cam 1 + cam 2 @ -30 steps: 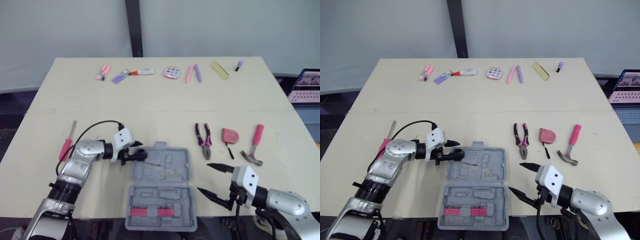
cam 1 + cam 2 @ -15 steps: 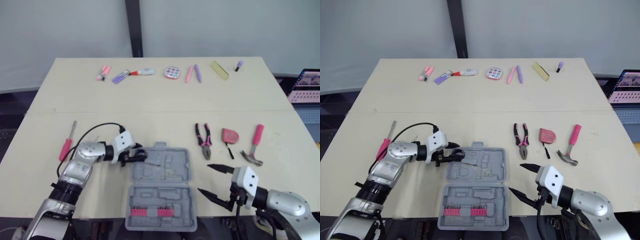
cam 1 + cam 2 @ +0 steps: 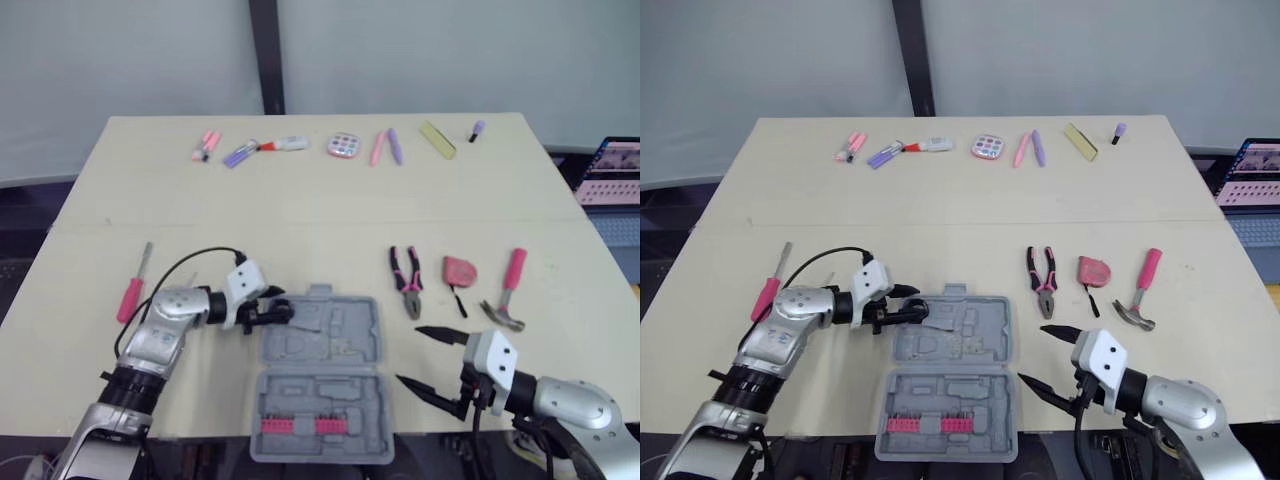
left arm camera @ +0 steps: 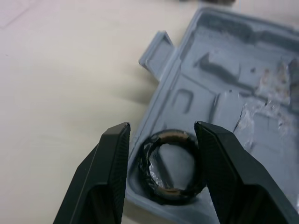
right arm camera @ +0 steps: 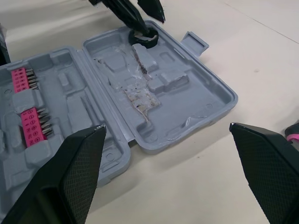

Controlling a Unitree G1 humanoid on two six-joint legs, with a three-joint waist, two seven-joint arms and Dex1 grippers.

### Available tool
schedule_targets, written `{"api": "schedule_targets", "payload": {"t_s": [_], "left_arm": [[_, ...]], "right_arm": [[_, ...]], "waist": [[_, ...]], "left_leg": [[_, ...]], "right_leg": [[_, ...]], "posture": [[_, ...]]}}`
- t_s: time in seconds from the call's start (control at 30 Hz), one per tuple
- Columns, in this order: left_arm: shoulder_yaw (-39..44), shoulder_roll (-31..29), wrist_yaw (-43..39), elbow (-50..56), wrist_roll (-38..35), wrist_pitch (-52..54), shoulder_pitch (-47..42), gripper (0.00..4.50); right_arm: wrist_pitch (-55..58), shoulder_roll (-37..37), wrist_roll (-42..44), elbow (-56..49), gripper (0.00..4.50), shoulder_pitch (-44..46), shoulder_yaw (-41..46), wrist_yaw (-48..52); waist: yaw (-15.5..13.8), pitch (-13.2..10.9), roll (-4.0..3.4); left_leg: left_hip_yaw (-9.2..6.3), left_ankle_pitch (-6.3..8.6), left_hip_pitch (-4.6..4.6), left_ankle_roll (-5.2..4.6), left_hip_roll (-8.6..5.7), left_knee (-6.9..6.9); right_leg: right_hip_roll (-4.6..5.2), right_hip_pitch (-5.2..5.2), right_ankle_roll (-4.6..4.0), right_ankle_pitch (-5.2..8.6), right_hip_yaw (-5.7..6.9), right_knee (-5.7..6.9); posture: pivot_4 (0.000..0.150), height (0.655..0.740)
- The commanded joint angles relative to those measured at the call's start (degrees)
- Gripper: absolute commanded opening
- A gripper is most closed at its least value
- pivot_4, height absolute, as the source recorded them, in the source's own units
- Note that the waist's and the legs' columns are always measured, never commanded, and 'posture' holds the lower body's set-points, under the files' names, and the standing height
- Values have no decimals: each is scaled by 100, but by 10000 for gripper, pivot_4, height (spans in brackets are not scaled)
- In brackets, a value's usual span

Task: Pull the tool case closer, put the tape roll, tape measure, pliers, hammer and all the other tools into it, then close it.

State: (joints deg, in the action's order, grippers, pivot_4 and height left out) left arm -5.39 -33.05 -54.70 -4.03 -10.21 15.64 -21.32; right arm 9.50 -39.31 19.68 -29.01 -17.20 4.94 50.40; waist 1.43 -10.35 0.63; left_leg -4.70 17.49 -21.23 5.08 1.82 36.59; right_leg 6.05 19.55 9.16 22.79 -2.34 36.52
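The grey tool case (image 3: 322,352) lies open near the table's front edge, with pink bits in its near half. A black tape roll (image 4: 174,136) lies in the far left corner of the case's far half. My left gripper (image 3: 283,307) is part shut, with one finger on each side of the roll. My right gripper (image 3: 406,354) hangs open and empty just right of the case. Pink-handled pliers (image 3: 406,280), a red tape measure (image 3: 460,270) and a pink-handled hammer (image 3: 508,292) lie to the right of the case. A red screwdriver (image 3: 133,290) lies to the left of my left arm.
Markers, pens and small items (image 3: 345,146) lie in a row along the table's far side. A laptop (image 3: 620,172) stands off the table's right edge. Bare tabletop stretches between the far row and the case.
My left gripper's fingers have stayed part shut around the tape roll, which now rests in the case corner. The right gripper has stayed where it was.
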Motion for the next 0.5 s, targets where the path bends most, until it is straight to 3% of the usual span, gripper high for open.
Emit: {"api": "schedule_targets", "payload": {"t_s": [0.03,0.13,0.3,0.4,0.5], "left_arm": [[617,-310,-57,1058,-641,534,198,23797],[1049,-570,-67,1743,-1050,901,689,23797],[1855,-880,89,2791,-1553,1540,2222,23797],[2385,-760,114,3453,-1735,1523,3577,32250],[2849,-526,125,3860,-1850,1342,4703,44784]], "right_arm": [[25,30,95,-159,45000,62,95,-96],[64,65,96,-151,45000,98,51,-101],[50,118,84,-79,45000,120,-23,-53],[28,130,77,-23,45000,91,-66,0],[-28,117,68,60,45000,59,-104,71]], "waist": [[9,1,-2],[16,7,-12],[17,7,-12],[12,8,-11],[2,9,-10]], "left_leg": [[0,0,1,0,0,-2],[0,0,2,0,0,-9],[1,0,4,0,1,-18],[1,2,3,-2,0,-19],[3,3,4,-2,0,-24]], "right_leg": [[0,-1,0,0,0,1],[1,-1,0,0,-1,-1],[1,0,-1,0,-3,-10],[5,-2,-1,0,-5,-22],[6,-6,-1,0,-5,-35]], "posture": [[1500,7400],[1500,7400],[1500,7400],[1500,7400],[1500,7400]]}}
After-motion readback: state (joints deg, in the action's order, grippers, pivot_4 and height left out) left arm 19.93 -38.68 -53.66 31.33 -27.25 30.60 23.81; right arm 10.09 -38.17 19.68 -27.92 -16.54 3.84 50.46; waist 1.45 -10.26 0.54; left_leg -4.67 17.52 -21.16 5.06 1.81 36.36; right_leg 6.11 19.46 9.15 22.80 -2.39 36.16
